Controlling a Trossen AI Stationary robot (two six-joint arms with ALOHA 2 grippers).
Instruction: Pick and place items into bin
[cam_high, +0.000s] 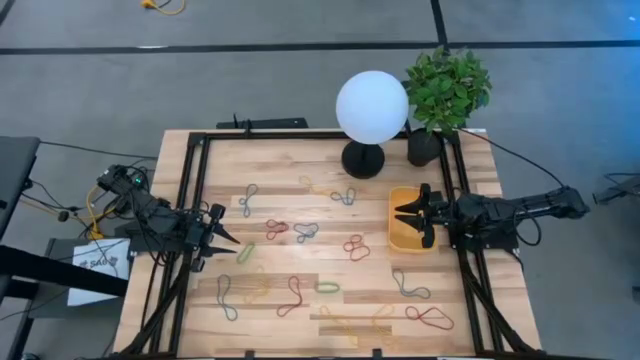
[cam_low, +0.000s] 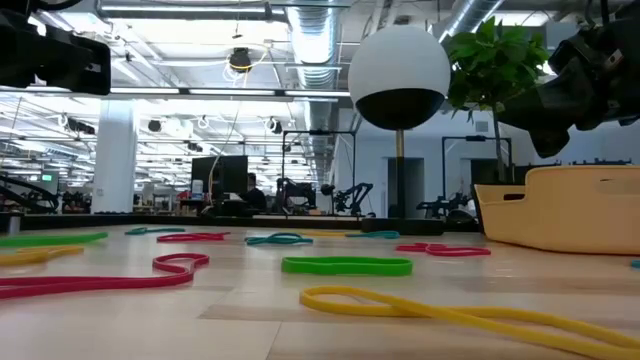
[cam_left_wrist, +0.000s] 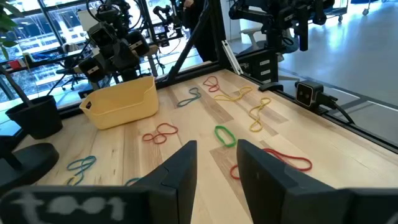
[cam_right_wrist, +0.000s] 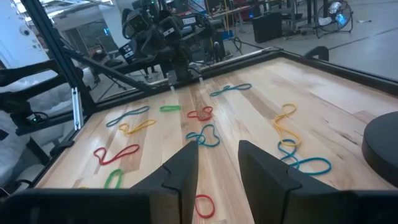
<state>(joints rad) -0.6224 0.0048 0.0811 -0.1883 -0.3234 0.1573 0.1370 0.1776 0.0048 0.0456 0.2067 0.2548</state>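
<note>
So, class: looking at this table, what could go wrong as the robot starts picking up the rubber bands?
1. The thin rubber bands lie flat on the wood, so a hand could close on nothing.
2. The right hand hovers over the yellow bin and might knock it.
3. The globe lamp stands close beside the bin.

We see the bin (cam_high: 400, 238) near the table's (cam_high: 480, 300) right edge, lamp (cam_high: 370, 110) and plant (cam_high: 447, 90) behind it. The rubber bands (cam_high: 300, 232) lie scattered across the tabletop left of the bin. The right gripper (cam_high: 418, 217) hangs over the bin, the left gripper (cam_high: 222, 238) at the left edge.
</note>
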